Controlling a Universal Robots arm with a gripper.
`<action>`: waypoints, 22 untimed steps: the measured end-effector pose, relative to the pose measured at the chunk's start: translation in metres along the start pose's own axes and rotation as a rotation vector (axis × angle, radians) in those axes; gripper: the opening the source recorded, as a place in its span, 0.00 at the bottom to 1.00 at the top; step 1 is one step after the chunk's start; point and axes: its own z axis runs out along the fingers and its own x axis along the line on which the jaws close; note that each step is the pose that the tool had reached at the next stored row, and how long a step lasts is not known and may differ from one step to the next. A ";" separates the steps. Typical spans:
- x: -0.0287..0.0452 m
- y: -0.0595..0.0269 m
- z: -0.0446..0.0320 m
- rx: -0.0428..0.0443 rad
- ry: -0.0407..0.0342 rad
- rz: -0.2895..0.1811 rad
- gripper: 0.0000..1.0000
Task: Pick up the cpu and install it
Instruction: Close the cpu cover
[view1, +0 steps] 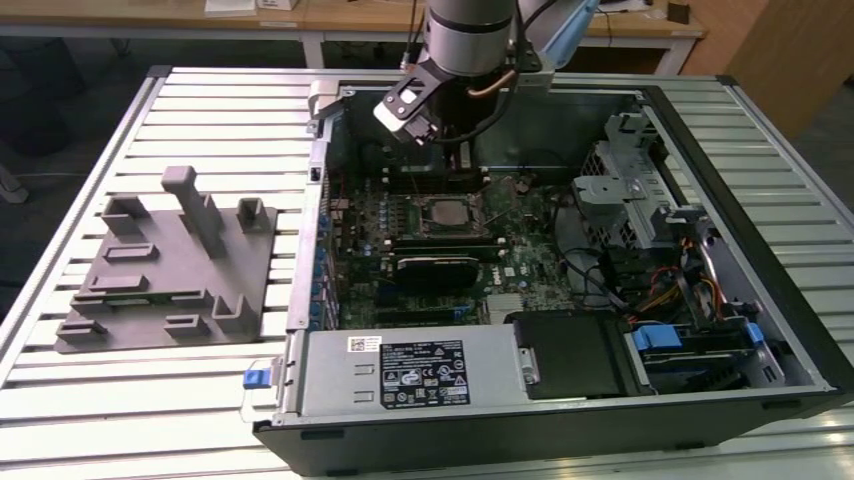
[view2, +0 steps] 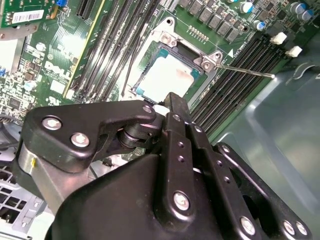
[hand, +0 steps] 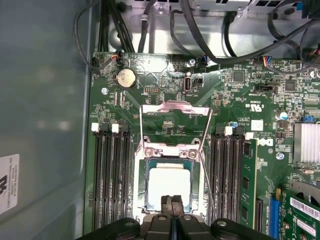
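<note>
- Off at the exterior view's left, the grey tray (view1: 160, 300) with its upright posts sits on the slatted table (view1: 80, 420). It is well apart from the action, so there is no trouble there.
- Moving across to the open computer case (view1: 534, 435), the arm hangs over the motherboard (view1: 521, 270).
- The cpu (hand: 169, 185) lies flat inside the silver socket frame (hand: 141, 150), and the chip's pale top shows in both wrist views.
- The gripper (hand: 173, 201) has its two fingers pressed together with nothing between them, the tips right at the chip's edge. Whether they touch the chip or hover above it cannot be told.
- First risk: the load plate (hand: 175, 106) stands flipped open, so nothing clamps the chip. A sideways brush from those closed tips could slide it askew in the socket.
- Second risk: if the chip is not fully seated, a push downward could load one edge and harm the contacts beneath.
- Flanking the socket are the memory slots (hand: 107, 175), so a drifting finger could catch on their clips.
- Just beside the socket, the thin metal lever (view2: 247, 71) juts out. The gripper's bulky black linkage could snag and bend it on any swing that way.
- Towards the exterior view's right, loose cables (view1: 627, 290) crowd the drive bay, and a wide arm move could hook them.
</note>
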 end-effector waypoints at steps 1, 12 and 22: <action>0.0000 0.0000 -0.0012 0.0000 0.0000 0.000 0.11; 0.0001 0.0003 -0.0121 0.0032 0.0001 0.000 0.11; 0.0001 0.0004 -0.0201 0.0054 0.0002 0.000 0.11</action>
